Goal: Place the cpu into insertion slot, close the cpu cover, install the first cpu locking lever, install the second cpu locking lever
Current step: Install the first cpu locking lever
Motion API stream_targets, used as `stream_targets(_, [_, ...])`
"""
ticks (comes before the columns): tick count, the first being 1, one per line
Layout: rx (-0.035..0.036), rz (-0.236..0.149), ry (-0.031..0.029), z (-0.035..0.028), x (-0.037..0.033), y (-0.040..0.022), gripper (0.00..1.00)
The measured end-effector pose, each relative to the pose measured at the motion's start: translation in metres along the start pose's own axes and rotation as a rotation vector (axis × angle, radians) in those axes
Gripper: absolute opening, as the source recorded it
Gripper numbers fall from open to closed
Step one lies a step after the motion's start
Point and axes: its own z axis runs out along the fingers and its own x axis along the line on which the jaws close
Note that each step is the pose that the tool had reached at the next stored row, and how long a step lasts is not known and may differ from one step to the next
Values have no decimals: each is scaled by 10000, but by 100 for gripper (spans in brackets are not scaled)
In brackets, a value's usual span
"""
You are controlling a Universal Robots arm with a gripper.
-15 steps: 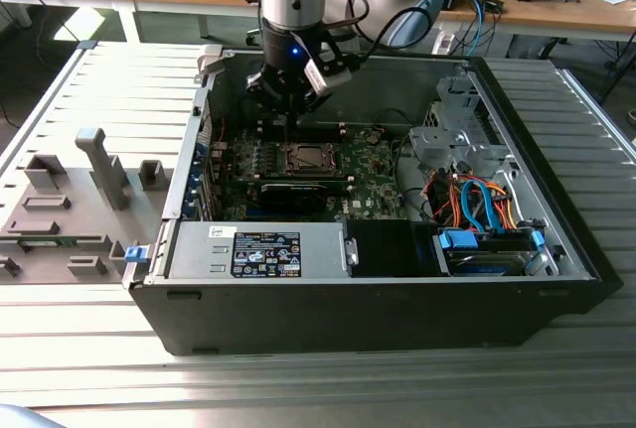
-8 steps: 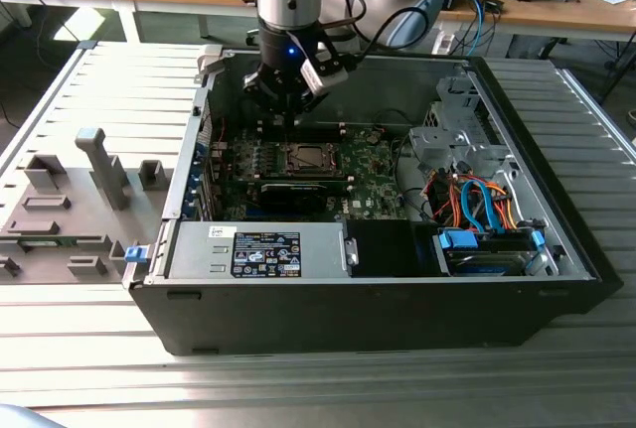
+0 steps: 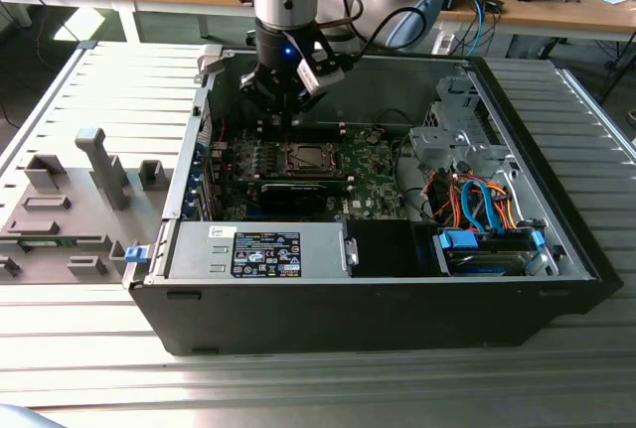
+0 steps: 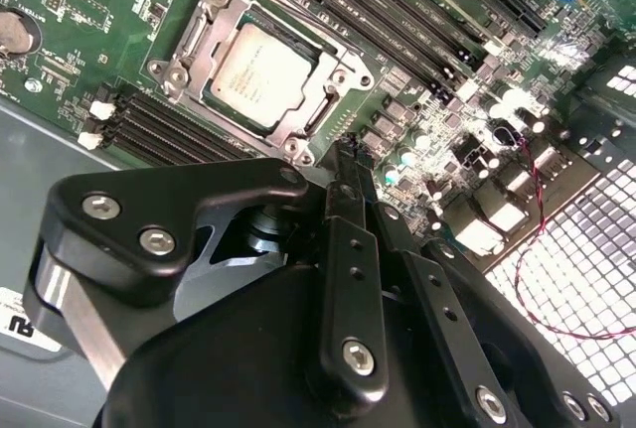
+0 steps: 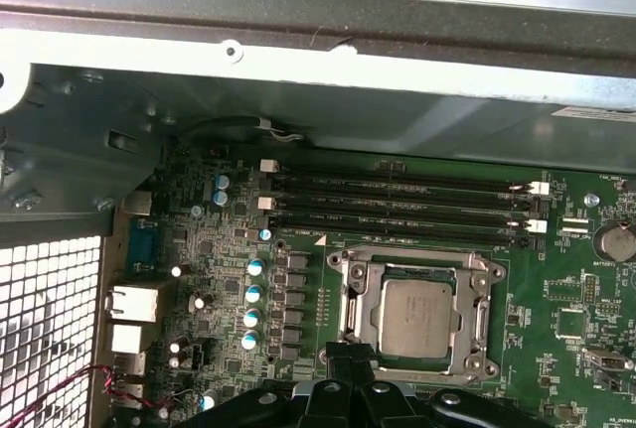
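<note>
The cpu (image 4: pixel 260 75) lies flat in the insertion slot (image 4: pixel 169 71) on the green board, its silver top showing through the window of the cpu cover (image 4: pixel 224 26), which is folded down over it. The first wrist view shows the same: cpu (image 5: pixel 417 317) framed by the cover (image 5: pixel 363 294). Thin metal levers run along the socket's sides; whether they are latched I cannot tell. My gripper (image 4: pixel 346 150) hangs just above the board beside the socket, fingers together and holding nothing. In the exterior view the gripper (image 3: pixel 290 115) hovers over the socket (image 3: pixel 306 158).
Black memory slots (image 5: pixel 397 205) run beside the socket. The case's metal wall (image 5: pixel 298 71) and a perforated rear grille (image 5: pixel 45 329) stand close by. A long black card (image 3: pixel 298 195), the power supply (image 3: pixel 258 249) and drive cables (image 3: pixel 477 200) fill the case. A grey fixture (image 3: pixel 70 200) sits outside.
</note>
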Motion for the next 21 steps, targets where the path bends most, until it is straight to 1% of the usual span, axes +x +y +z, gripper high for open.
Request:
stream_targets(4, [1,-1,-1,0,30,3,11])
stream_targets(21, [0,0,-1,-1,97,19,11])
